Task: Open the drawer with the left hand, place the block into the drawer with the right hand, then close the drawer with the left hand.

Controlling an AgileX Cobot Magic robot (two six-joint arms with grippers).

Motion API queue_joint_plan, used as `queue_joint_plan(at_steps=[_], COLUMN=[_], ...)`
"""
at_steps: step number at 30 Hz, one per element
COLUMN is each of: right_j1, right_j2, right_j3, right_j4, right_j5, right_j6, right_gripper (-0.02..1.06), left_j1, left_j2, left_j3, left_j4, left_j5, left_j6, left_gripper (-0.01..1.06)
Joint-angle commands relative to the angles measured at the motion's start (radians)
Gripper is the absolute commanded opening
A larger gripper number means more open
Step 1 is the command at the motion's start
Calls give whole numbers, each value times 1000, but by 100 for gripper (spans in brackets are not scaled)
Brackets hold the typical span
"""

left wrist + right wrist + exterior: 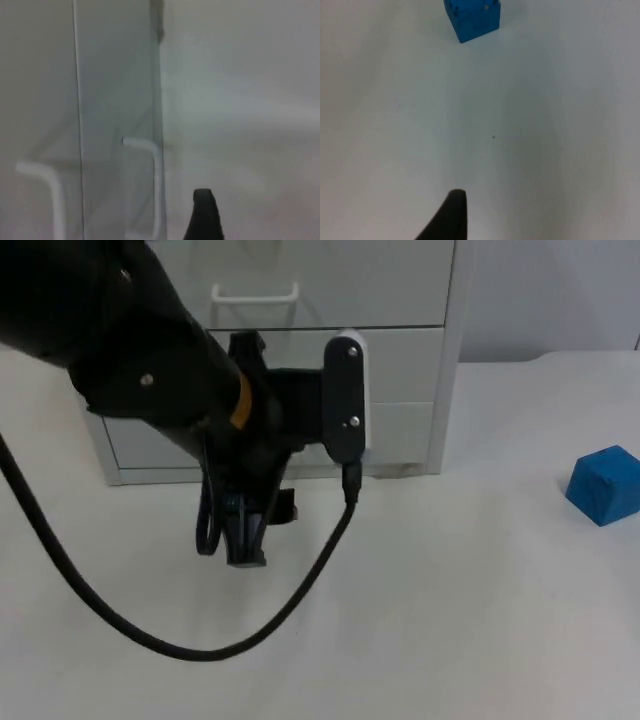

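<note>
Top view: the left gripper point(243, 540) hangs low in front of the white drawer unit point(400, 300), just off its bottom drawer — placed, I judge, to reach a handle point(255, 295). All drawers appear shut. The blue block point(605, 485) sits on the table point(450, 620), well apart to the right.

Left wrist view: two white handles point(150, 185) face the gripper; its fingers are open, but their spacing cannot be determined.

Right wrist view: the right gripper point(451, 215) waits over the table, the block point(472, 17) ahead — its opening cannot be determined.

No brands, labels or writing legible.
</note>
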Motion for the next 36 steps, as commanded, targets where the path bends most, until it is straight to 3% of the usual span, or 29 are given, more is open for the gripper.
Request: queue_joint_plan(at_steps=[1, 7, 24, 31, 36], right_j1=[-3, -3, -3, -3, -3], right_j2=[-3, -3, -3, -3, -3], right_j3=[-6, -6, -6, -6, -6], right_j4=[-6, -6, -3, -1, -1], right_j5=[-14, -19, -27, -31, -36], right_j6=[1, 1, 1, 1, 1], right_gripper=[105, 105, 105, 105, 105], left_j1=[8, 32, 96, 105, 105], left_j2=[20, 101, 206, 206, 206], left_j3=[-3, -34, -153, -153, -153], left_j4=[56, 63, 115, 120, 206], left_j5=[-29, -71, -78, -88, -108], left_j6=[-49, -95, -219, -219, -219], left_gripper=[59, 59, 58, 56, 56])
